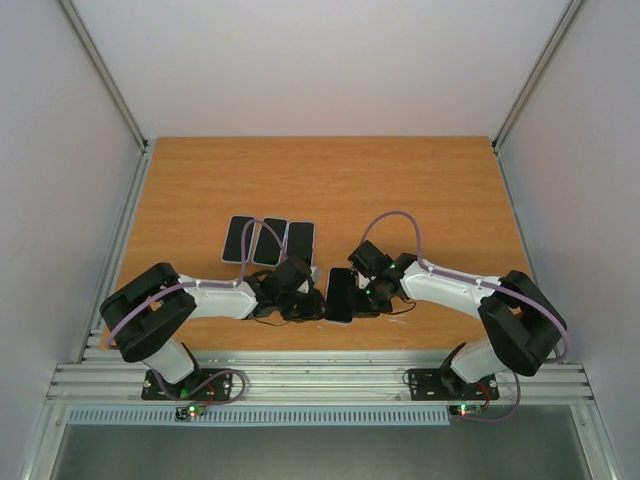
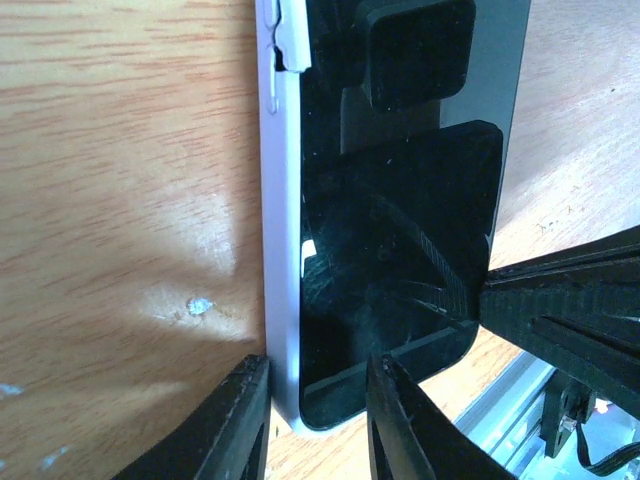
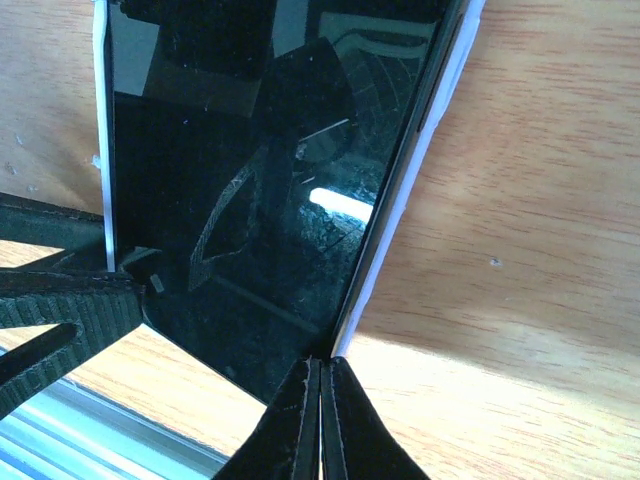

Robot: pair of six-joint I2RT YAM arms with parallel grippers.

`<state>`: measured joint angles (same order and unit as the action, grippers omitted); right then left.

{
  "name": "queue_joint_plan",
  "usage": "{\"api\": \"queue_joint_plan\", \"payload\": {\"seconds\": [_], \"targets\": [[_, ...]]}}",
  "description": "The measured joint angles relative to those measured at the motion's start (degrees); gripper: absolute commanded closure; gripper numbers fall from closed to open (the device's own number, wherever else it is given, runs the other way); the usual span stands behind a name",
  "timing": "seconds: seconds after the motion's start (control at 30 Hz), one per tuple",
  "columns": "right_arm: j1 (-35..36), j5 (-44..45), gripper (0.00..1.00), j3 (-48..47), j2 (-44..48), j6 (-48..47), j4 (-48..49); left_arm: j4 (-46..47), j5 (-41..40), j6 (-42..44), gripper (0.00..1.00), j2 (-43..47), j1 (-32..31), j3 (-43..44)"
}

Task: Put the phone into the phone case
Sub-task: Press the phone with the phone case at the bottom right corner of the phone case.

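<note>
Between the white walls [image 1: 320, 60] of a test booth, on a wooden table [image 1: 400, 180], work centres on a phone near the front edge. The right gripper [image 3: 321, 365] has its jaws pressed together into a single blade, holding nothing. Its tip touches the phone [image 3: 250, 200] at one long edge, where the glass meets the white rim of the case [image 3: 425, 170]. The left gripper [image 2: 318, 385] has its jaws spread partway, one finger on each side of the case's rim at a lower corner; whether they bear on it cannot be told. The step appears to be seating the phone's edge in the case. It would go best with the closed tip pushing straight down on the glass close to the rim, while the left jaws brace the case against sliding. The phone lies screen up on the white case, directly between the two grippers, with three dark slabs [image 1: 268, 240] lined up well behind.
</note>
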<state>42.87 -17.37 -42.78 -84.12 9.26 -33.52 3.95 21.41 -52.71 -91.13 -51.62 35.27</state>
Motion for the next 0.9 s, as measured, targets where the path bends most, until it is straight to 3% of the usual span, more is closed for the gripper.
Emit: {"api": "queue_joint_plan", "payload": {"seconds": [0.43,0.9], "targets": [[2.7,3.9,0.98,-5.8,-6.7,0.8,-5.9,0.2,-0.1,-0.9,0.70,0.0,0.0,-0.2],[6.2,10.6,0.95,-10.1,-9.5,-1.2,-10.7,-3.0,-2.5,0.5,0.60,2.0,-0.5,-0.1]]}}
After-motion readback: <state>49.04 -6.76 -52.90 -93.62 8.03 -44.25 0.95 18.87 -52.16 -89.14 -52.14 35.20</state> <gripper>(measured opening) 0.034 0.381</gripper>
